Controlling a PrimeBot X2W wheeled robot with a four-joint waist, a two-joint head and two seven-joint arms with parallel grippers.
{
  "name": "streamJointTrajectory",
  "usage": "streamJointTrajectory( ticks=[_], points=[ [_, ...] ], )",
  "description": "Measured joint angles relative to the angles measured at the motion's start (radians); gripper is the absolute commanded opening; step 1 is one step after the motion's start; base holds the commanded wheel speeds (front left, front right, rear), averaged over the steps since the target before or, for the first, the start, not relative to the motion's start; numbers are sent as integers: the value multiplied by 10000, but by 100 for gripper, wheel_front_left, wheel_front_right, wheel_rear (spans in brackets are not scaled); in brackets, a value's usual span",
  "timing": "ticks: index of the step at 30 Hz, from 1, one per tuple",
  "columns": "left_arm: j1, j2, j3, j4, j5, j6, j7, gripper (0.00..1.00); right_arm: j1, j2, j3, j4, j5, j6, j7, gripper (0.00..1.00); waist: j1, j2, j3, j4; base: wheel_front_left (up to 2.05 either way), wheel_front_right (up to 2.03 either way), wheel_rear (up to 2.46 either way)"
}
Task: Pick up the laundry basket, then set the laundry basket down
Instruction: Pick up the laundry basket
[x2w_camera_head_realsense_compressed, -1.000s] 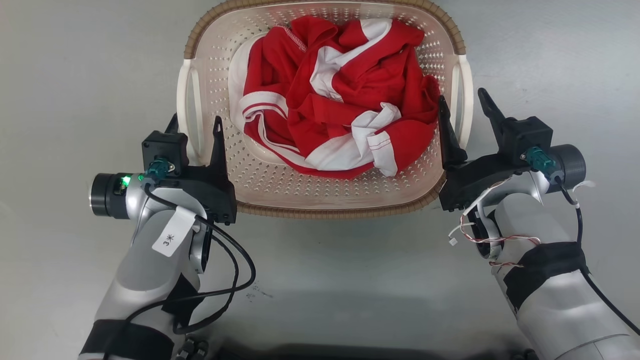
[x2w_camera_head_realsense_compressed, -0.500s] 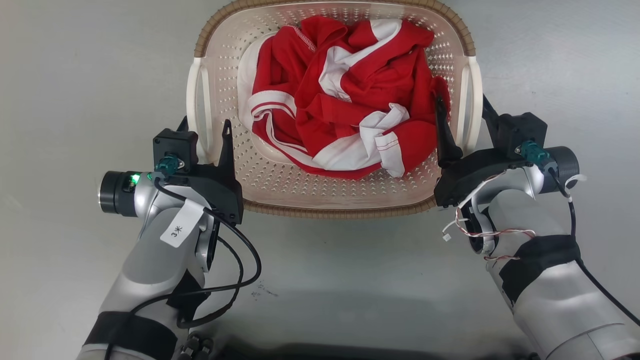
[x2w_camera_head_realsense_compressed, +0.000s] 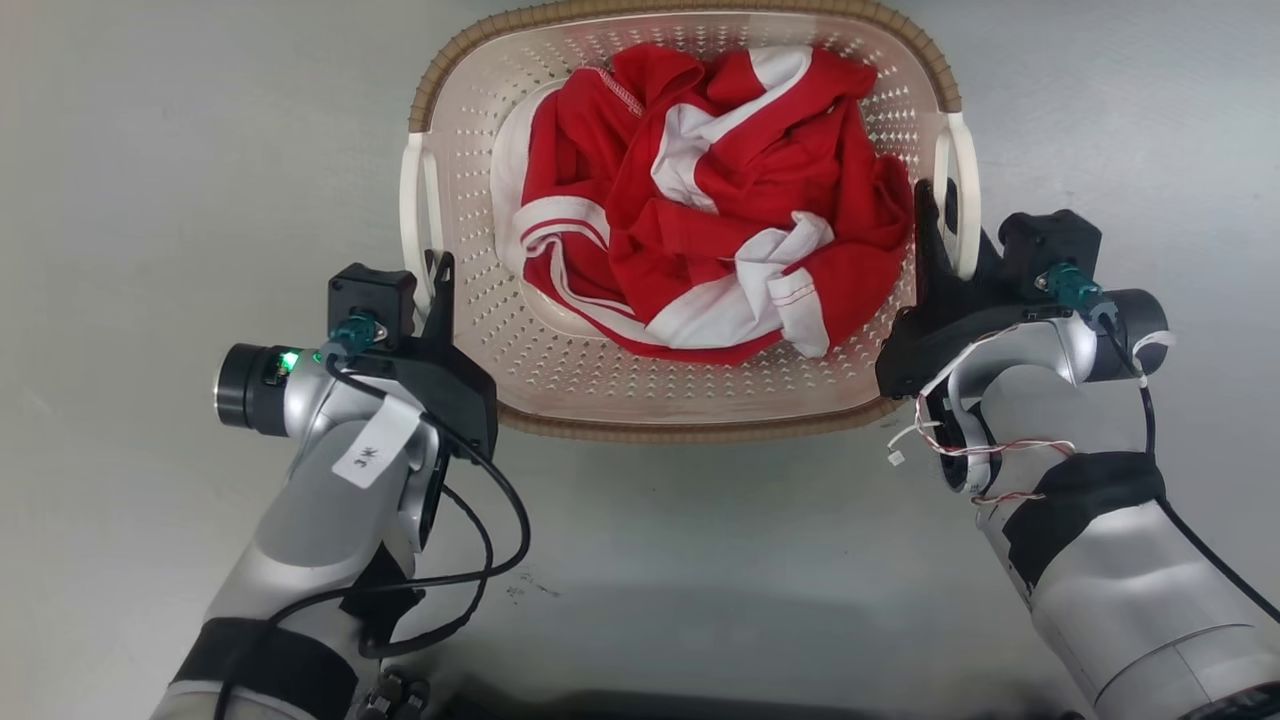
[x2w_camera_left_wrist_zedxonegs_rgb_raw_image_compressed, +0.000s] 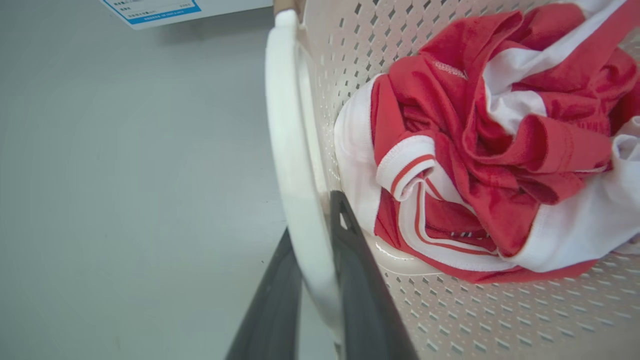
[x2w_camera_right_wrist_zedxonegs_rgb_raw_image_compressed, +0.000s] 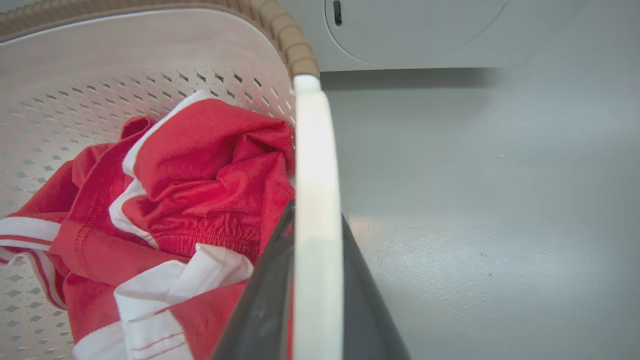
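Your left gripper (x2w_camera_head_realsense_compressed: 428, 280) has its fingers pressed on both sides of the left loop handle (x2w_camera_left_wrist_zedxonegs_rgb_raw_image_compressed: 287, 125), and your right gripper (x2w_camera_head_realsense_compressed: 950, 232) clamps the right loop handle (x2w_camera_right_wrist_zedxonegs_rgb_raw_image_compressed: 315, 150) in the same way. The laundry basket (x2w_camera_head_realsense_compressed: 700, 432) lies between the two arms, with a heap of red and white clothes (x2w_camera_head_realsense_compressed: 700, 230) inside it. It is still on the floor (x2w_camera_head_realsense_compressed: 150, 200).

Both grips sit at the near end of the handles, so I think the far side can sag when you raise it, and the clothes can slide to that side. The handles are smooth and thin, so they may slip along the fingers. If one arm rises faster than the other, the basket tips.

The floor is grey, slightly shiny and bare around the basket. A white washer (x2w_camera_right_wrist_zedxonegs_rgb_raw_image_compressed: 415, 30) stands near its far side, so please keep some distance from it.
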Motion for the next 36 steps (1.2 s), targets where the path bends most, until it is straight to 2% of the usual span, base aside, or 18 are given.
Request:
streamJointTrajectory(
  ticks=[1, 19, 36],
  points=[
    [-7, -8, -79, -4, -54, -2, 12, 0, -37, -13, 4, 40, 46, -73, 0, 0, 0, 0, -9, 0, 0, 0, 0],
    [-119, 10, -1223, 102, -1106, 180, 198, 0, -16, -69, 523, 871, 968, -148, 0, 0, 0, 1, -652, -36, 0, 0, 0],
    [444, 50, -2336, 127, -2104, 366, 614, 0, 434, -69, 1348, 1580, 2002, -148, 113, 0, 0, 0, -2052, -143, 0, 0, 0]
  ],
)
